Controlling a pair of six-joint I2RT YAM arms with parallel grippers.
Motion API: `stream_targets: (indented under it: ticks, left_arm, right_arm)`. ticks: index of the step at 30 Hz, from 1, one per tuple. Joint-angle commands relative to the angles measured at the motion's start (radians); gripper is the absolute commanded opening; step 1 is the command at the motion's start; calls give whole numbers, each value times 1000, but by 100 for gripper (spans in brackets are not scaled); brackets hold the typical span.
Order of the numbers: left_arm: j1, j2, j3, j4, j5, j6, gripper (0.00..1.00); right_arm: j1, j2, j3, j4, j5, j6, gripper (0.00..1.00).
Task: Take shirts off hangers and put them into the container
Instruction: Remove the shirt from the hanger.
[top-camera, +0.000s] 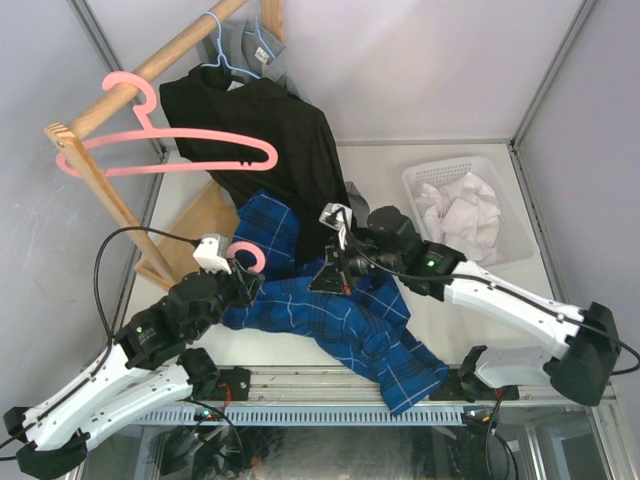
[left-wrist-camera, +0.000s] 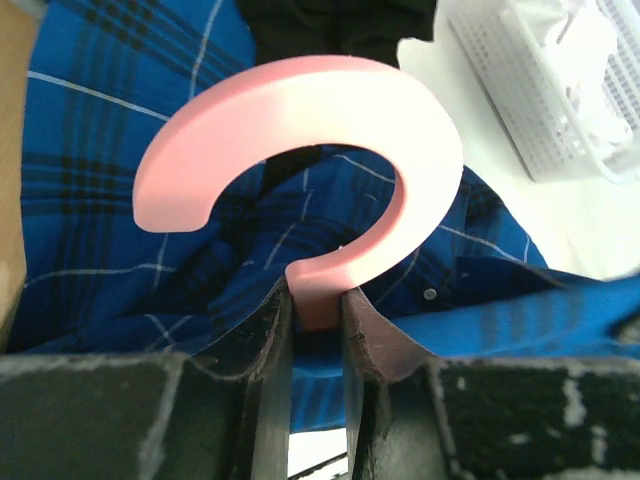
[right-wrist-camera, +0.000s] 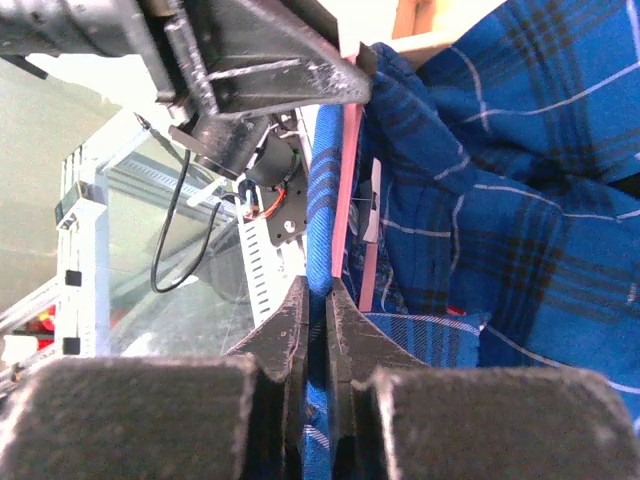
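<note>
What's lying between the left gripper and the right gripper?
The blue plaid shirt fills that stretch, from the left gripper on the pink hanger's hook to the right gripper pinching its cloth; the top view shows it.

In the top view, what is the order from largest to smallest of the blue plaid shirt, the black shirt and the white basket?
1-2. The blue plaid shirt and the black shirt look about alike. The black one hangs higher, probably nearer the camera, so I leave them unranked.
3. The white basket is clearly the smallest.
</note>
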Motion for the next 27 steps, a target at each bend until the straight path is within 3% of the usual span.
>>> stream_targets:
  ticks: [1,7,14,24,27]
  left_arm:
    - [26,7,70,-140,-277,-49,0]
    - [26,11,82,-158,-319,-110,0]
    - [27,-75,85,-170,-375,-169,0]
    - [26,-141,98,-262,-451,-202,0]
    - [27,-144,86,-247,-433,-213,0]
  right_arm:
    - [5,-149,41,-123,-52,-136,0]
    - [9,-187,50,-308,-189,-224,0]
    - [8,-60,103,-676,-8,-295,0]
    - [7,-47,174,-669,-56,-314,2]
    - [7,-62,175,-665,-151,-326,4]
